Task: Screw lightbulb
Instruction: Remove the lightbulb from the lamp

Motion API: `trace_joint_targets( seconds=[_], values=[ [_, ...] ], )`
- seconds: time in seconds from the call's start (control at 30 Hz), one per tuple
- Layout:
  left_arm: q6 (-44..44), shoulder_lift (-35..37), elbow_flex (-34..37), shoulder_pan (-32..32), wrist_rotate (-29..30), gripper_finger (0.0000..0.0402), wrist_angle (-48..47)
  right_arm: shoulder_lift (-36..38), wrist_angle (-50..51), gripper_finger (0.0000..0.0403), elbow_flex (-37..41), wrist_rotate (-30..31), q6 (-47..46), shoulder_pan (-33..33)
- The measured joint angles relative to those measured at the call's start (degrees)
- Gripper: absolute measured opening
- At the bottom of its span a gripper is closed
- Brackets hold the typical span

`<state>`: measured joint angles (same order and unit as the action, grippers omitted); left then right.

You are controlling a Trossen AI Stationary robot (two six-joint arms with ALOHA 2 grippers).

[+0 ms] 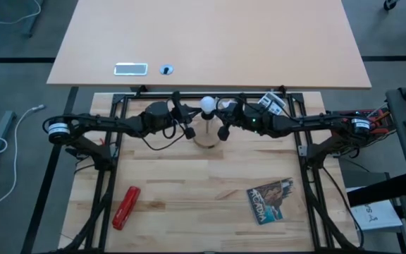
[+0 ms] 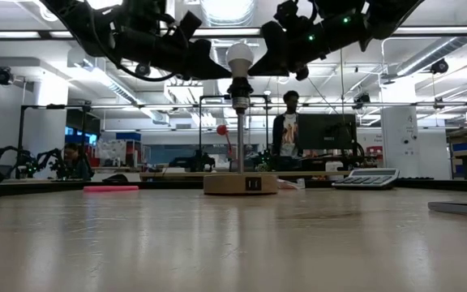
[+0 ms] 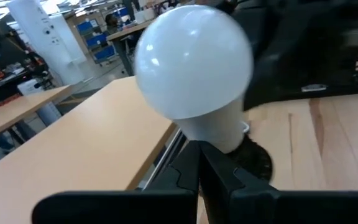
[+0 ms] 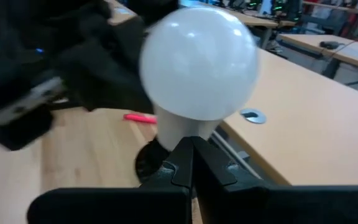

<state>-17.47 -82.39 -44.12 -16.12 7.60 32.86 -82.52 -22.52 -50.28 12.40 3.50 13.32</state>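
Lightbulb (image 1: pixel 208 106) is sitting upright in the black socket (image 2: pixel 239 90) on the wooden disc (image 2: pixel 240 183) at the tabletop's (image 1: pixel 203 204) far middle, left gripper (image 1: pixel 187 121) and right gripper (image 1: pixel 225 121) both flanking it, closed and empty.

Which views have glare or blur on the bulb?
Left wrist view: lightbulb fairly sharp, small highlights on the dome, right arm behind it blurred. Right wrist view: bulb soft, the dark arm beyond smeared. Low view: bulb backlit by bright ceiling lights, arms in silhouette. High view: even light, bulb slightly blown out.

lightbulb (image 1: pixel 208 105) on socket, grippers either side
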Motion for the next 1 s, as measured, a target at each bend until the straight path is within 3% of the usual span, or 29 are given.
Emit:
trace_joint_targets(
  seconds=[0.4,0.83,1.0],
  values=[
    [0.22,-0.04,-0.06,0.8,-5.47,0.0,0.85,-0.09,-0.42,0.0,0.01,2.31,2.16,0.17],
    [-0.06,1.4,-0.22,1.33,6.55,0.0,-2.8,0.91,2.15,0.0,0.2,4.07,0.12,-0.3],
    [-0.97,1.42,-0.22,1.29,7.47,0.0,-2.43,1.95,2.73,0.0,0.22,4.16,-0.93,-1.45]
  ],
)
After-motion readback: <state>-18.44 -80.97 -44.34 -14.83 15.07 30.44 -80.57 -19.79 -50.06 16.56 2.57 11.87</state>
